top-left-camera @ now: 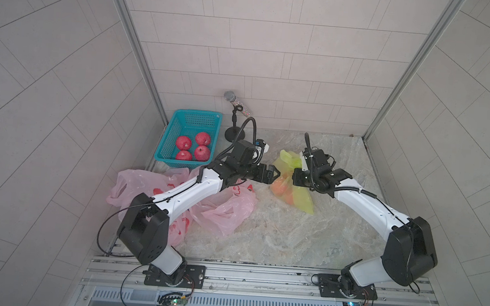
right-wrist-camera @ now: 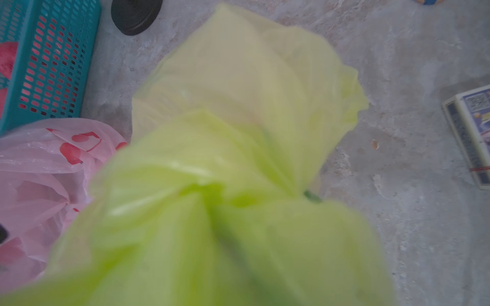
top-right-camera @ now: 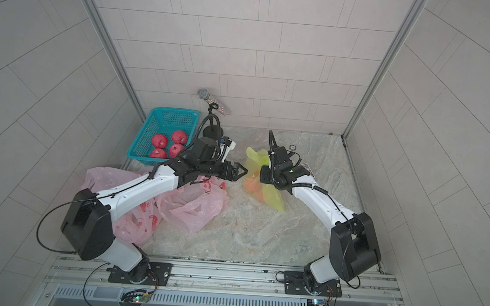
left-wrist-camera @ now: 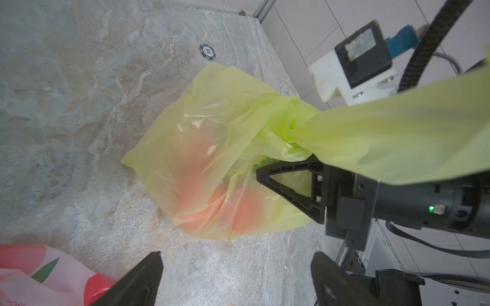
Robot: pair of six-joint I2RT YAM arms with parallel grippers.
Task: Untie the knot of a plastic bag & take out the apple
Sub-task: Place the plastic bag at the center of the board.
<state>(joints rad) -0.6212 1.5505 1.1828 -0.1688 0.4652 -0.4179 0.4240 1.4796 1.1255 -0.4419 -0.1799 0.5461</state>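
Basket of apples, knotted yellow bag

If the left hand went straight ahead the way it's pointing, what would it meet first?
Most likely the yellow bag, its rounded body lying straight ahead of the open left hand; depth is unclear.

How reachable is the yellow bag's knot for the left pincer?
Probably yes: the open left pincer points at the knot, nothing between them, though the right pincer sits close beside it.
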